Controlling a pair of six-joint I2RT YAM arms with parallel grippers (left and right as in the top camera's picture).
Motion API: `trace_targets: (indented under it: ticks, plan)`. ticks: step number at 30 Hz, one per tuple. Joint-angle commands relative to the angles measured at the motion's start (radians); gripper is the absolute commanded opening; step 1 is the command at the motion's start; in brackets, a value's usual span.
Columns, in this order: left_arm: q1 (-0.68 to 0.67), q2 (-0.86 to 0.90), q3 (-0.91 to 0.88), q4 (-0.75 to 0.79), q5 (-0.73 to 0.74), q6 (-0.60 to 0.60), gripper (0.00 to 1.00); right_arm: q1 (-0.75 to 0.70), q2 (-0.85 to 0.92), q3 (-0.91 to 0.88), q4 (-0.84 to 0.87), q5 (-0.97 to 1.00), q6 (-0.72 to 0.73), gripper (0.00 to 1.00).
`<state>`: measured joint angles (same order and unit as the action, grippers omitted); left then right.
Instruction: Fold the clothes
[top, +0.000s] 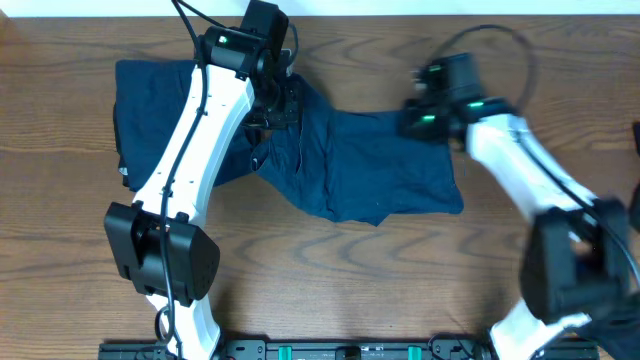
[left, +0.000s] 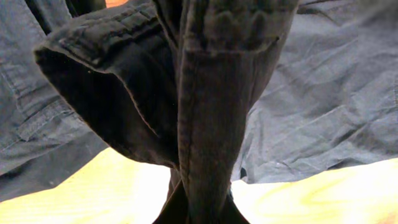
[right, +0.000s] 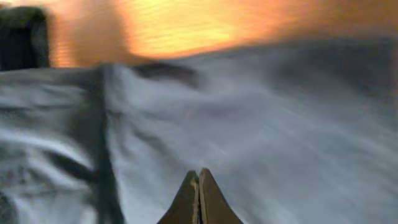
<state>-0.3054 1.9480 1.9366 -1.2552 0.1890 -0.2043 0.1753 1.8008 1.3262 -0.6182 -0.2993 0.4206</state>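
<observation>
Between the tips of your left gripper (top: 275, 105), a fold of the clothes (top: 370, 170) is pinched, bunched close to the cam. Under & ahead of your right gripper (right: 199, 186), tips pressed together w/ nothing held, the rest lies on the table (top: 330, 270).

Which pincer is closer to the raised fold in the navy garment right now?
Left. The left pincer is shut on a raised fold of the navy garment; the right pincer sits shut over the garment's right edge, apart from that fold.
</observation>
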Motion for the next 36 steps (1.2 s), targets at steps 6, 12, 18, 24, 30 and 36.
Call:
trace_targets:
  ticks: [6,12,18,24,30,36]
  plan:
    - [0.001,-0.035,0.026,0.003,0.010,0.001,0.06,-0.106,-0.016,-0.026,-0.221,0.142,-0.126,0.01]
    - [0.000,-0.035,0.026,0.020,0.059,-0.025,0.06,-0.109,-0.014,-0.137,-0.124,0.141,-0.125,0.01]
    - [-0.006,-0.035,0.026,0.038,0.100,-0.049,0.06,-0.109,-0.014,-0.269,0.018,0.140,-0.082,0.01]
    - [-0.037,-0.035,0.026,0.083,0.149,-0.097,0.06,-0.108,-0.014,-0.397,0.124,0.137,0.032,0.01]
    - [-0.087,-0.035,0.026,0.168,0.152,-0.143,0.06,-0.097,-0.014,-0.482,0.189,0.053,0.058,0.01]
    - [-0.157,-0.031,0.024,0.225,0.167,-0.221,0.06,-0.067,-0.014,-0.488,0.183,0.028,0.059,0.01]
